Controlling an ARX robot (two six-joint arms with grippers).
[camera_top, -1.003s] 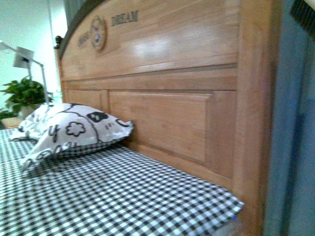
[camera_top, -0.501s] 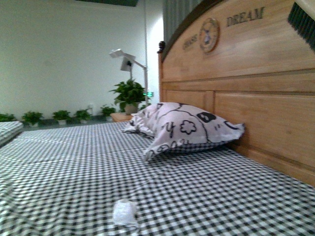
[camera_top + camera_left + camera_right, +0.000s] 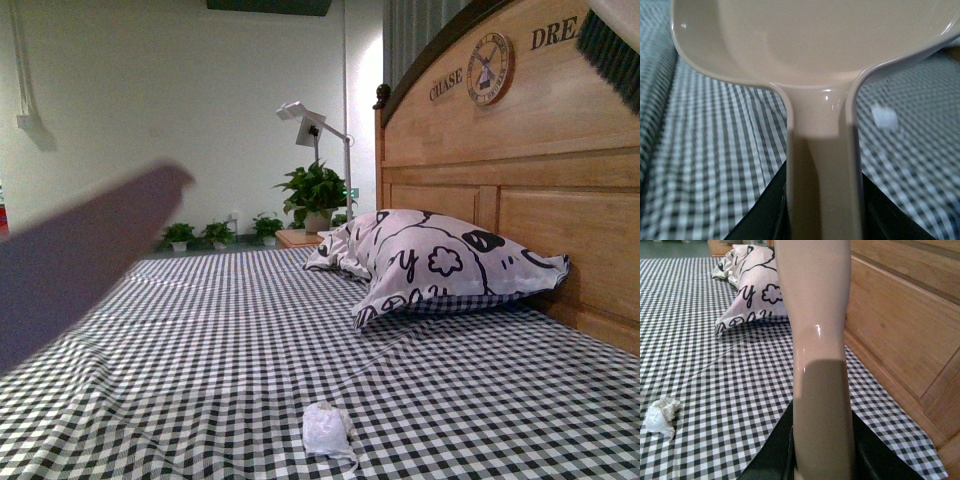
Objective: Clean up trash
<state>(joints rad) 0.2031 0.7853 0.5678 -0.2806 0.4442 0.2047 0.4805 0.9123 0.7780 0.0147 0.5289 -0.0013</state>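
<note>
Left gripper (image 3: pixel 822 220) was closed around the smooth beige plastic dustpan (image 3: pixel 830 40) by its handle | right gripper (image 3: pixel 822 462) was clamped on a glossy beige brush handle (image 3: pixel 815 315) | crumpled white trash (image 3: pixel 326 430) was seen on the gingham sheet (image 3: pixel 200 340), apart from both grippers, touched by neither.

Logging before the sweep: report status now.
Left gripper shut on dustpan, right gripper shut on brush. Tissue wad loose on checked sheet, apart from pillow. Nothing around it.

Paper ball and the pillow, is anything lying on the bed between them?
No. Only bare checkered sheet, with one crease, lies between the paper ball and the pillow. The front view shows it.
</note>
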